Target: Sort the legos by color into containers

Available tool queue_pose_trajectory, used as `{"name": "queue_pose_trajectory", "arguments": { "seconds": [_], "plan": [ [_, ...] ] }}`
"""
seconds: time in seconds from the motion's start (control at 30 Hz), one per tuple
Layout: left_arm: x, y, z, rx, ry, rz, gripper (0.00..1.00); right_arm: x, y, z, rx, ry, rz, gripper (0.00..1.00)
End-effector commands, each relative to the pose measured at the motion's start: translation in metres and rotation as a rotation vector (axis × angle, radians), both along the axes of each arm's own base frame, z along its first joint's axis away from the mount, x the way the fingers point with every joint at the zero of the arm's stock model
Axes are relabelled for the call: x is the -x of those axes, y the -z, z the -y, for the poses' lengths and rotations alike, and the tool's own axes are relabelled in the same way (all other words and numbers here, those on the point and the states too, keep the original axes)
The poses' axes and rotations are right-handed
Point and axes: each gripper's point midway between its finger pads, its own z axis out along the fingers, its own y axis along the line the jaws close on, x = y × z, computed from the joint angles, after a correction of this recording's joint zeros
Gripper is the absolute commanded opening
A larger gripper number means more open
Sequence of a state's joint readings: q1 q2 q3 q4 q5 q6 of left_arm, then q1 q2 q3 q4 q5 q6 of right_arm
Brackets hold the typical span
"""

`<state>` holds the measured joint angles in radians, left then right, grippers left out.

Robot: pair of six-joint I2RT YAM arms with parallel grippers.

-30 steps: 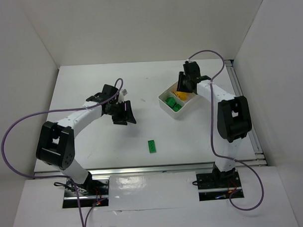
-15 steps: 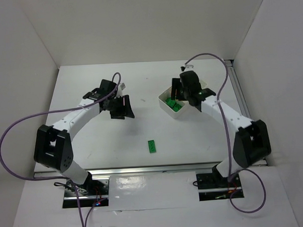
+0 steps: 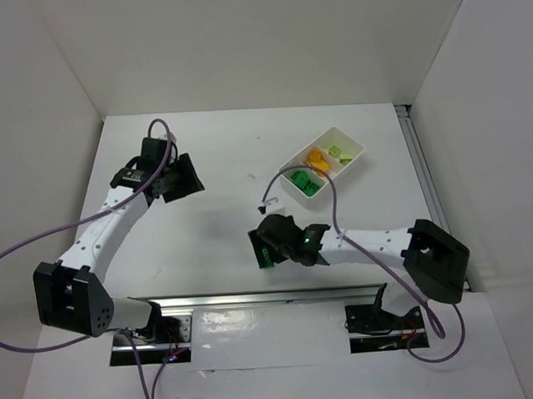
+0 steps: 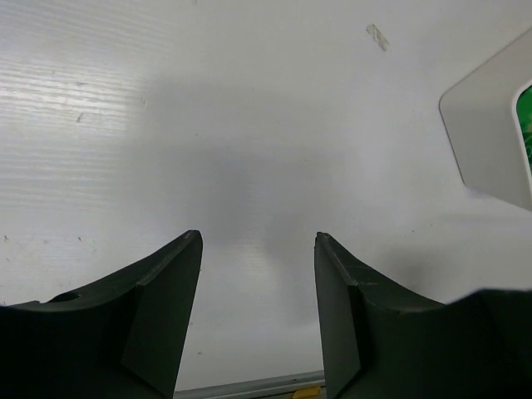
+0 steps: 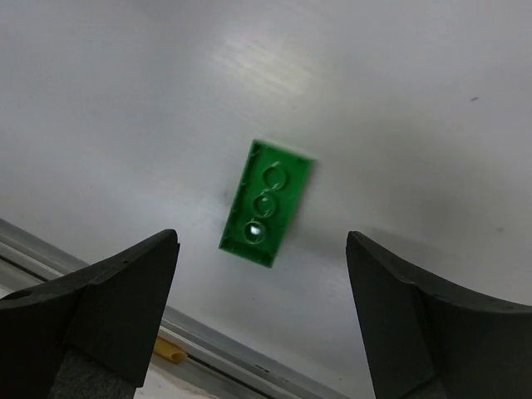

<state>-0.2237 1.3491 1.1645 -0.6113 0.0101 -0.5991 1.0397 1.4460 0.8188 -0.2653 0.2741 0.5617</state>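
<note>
Your right gripper (image 3: 261, 245) hangs over the middle of the table (image 3: 221, 148), low above a lone green brick (image 3: 267, 256). In the right wrist view the brick (image 5: 266, 204) lies flat on the white surface with its hollow underside up. The right gripper (image 5: 262, 241) has its two dark fingers (image 5: 125, 283) spread wide to either side of the brick, and neither finger touches it. The brick sits near the metal rail (image 3: 252, 298) at the near edge of the table.

Your left gripper (image 3: 185, 178) is over the far left part of the table, well apart from the brick. The left wrist view shows the left gripper (image 4: 258, 237) with its jaws parted and only bare table between them. A corner of the white tray (image 4: 490, 141) shows at the right of that view.

The tray (image 3: 357, 159) sits at the far right, turned at an angle. Its near-left compartment holds bright green bricks (image 3: 303, 182), the middle one holds orange-yellow pieces (image 3: 316, 158), and the far one holds lime-green pieces (image 3: 339, 153).
</note>
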Motion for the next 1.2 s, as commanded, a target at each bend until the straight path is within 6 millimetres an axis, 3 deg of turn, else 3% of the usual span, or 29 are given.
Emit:
{"name": "queue_pose_trajectory", "arguments": {
  "seconds": [0.0,0.03,0.1,0.13,0.3,0.43,0.47,0.57,0.6,0.7,0.8,0.83,0.93,0.97,1.17],
  "plan": [
    [0.003,-0.004,-0.014,-0.006,-0.058,0.008,0.66,0.002,-0.001,-0.028,-0.02,0.03,0.048,0.89],
    [0.002,-0.001,-0.014,-0.006,-0.058,0.008,0.66,0.002,0.012,-0.025,0.017,0.035,0.038,0.89],
    [0.002,-0.002,-0.014,0.008,-0.056,0.005,0.66,0.001,0.013,-0.03,0.029,0.043,0.045,0.87],
    [0.005,0.002,-0.013,0.009,-0.042,-0.004,0.66,0.002,0.024,-0.026,0.058,0.062,0.028,0.86],
    [0.006,0.005,-0.015,0.014,-0.045,-0.014,0.66,-0.005,0.033,-0.023,0.118,0.105,0.028,0.7],
    [0.007,0.005,-0.013,0.016,-0.031,-0.014,0.66,-0.006,0.042,-0.029,0.122,0.085,0.028,0.46],
    [0.007,0.005,-0.013,0.016,-0.031,-0.014,0.66,-0.006,0.042,-0.028,0.127,0.077,0.031,0.33],
    [0.008,0.009,-0.017,0.009,-0.033,-0.022,0.66,-0.013,0.027,-0.041,0.101,0.057,0.058,0.15],
    [0.008,0.009,-0.017,0.009,-0.033,-0.022,0.66,-0.016,0.015,-0.047,0.088,0.046,0.074,0.13],
    [0.007,0.009,-0.02,0.003,-0.036,-0.02,0.66,-0.042,-0.029,-0.05,0.069,0.051,0.163,0.1],
    [0.007,0.009,-0.022,0.006,-0.029,-0.02,0.66,-0.081,-0.072,-0.034,0.039,0.097,0.236,0.1],
    [0.008,0.008,-0.02,0.014,-0.022,-0.021,0.66,-0.106,-0.088,-0.021,0.012,0.148,0.251,0.1],
    [0.005,0.002,-0.025,0.011,-0.017,0.001,0.66,-0.143,-0.114,0.0,-0.054,0.186,0.275,0.1],
    [0.005,0.002,-0.025,0.011,-0.017,0.001,0.66,-0.163,-0.118,0.021,-0.057,0.236,0.278,0.1],
    [0.006,0.001,-0.024,0.02,0.01,0.003,0.66,-0.211,-0.111,0.069,-0.032,0.336,0.247,0.1]
  ]
}}
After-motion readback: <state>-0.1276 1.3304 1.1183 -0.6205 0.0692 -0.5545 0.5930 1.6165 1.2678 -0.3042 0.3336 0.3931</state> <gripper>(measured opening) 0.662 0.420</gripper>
